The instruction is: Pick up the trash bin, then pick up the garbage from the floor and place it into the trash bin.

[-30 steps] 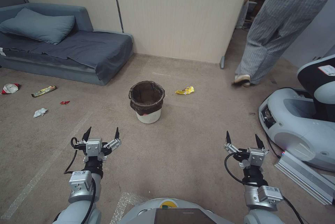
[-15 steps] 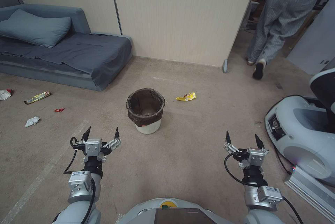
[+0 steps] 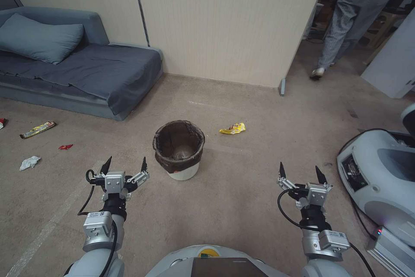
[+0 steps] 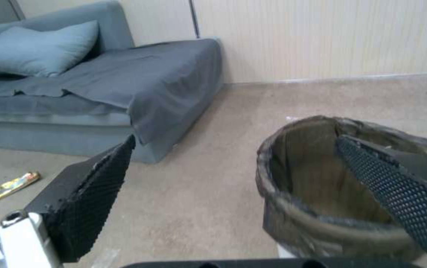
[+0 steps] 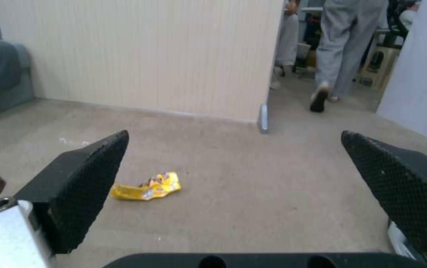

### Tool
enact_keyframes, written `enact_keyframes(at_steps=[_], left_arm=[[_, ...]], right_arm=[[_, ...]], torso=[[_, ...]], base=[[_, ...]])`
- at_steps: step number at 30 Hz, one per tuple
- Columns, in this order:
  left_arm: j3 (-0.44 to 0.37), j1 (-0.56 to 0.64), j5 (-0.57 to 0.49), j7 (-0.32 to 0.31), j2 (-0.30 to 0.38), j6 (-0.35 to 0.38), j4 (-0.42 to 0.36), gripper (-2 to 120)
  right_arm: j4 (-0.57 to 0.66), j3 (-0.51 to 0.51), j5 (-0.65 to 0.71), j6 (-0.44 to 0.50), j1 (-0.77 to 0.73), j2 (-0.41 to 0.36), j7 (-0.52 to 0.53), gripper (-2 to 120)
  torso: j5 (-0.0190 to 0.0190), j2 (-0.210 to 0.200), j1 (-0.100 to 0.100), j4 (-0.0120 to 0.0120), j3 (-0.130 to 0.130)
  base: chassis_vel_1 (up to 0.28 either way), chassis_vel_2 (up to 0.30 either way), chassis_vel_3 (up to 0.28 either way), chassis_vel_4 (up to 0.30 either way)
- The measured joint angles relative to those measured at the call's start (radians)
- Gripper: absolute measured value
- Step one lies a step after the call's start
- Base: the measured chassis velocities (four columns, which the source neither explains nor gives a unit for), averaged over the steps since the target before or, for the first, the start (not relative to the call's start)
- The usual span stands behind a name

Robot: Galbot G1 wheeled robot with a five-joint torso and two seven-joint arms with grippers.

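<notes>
On the tan carpet, litter lies at far left: a crumpled white tissue, a small red wrapper and a long yellow snack wrapper, all in front of a grey sofa bed. The left gripper hovers with fingers spread wide, empty, just short of the trash bin, a white pail lined with a dark brown bag, which stands upright on the floor between the two arms. A crumpled yellow wrapper lies just beyond and to the right of the bin. The right gripper is likewise held wide open and empty, well apart from the bin; another robot's white base sits at far right.

The step in hand looks to be the approach to the bin. A sound grasp would probably pinch wall and bag fold together at the rim, keeping the pail level.

No printing on the wrappers can be read.
</notes>
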Motion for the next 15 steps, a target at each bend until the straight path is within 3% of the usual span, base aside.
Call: enact_keyframes(at_steps=[15], left_arm=[[-0.004,-0.001,-0.003,0.0,0.0,0.001,-0.001,100]], right_arm=[[-0.002,0.004,-0.002,0.005,0.002,0.0,0.0,100]], torso=[[0.0002,0.0,0.0,0.0,0.0]], base=[[-0.146,0.144,0.141,-0.148]])
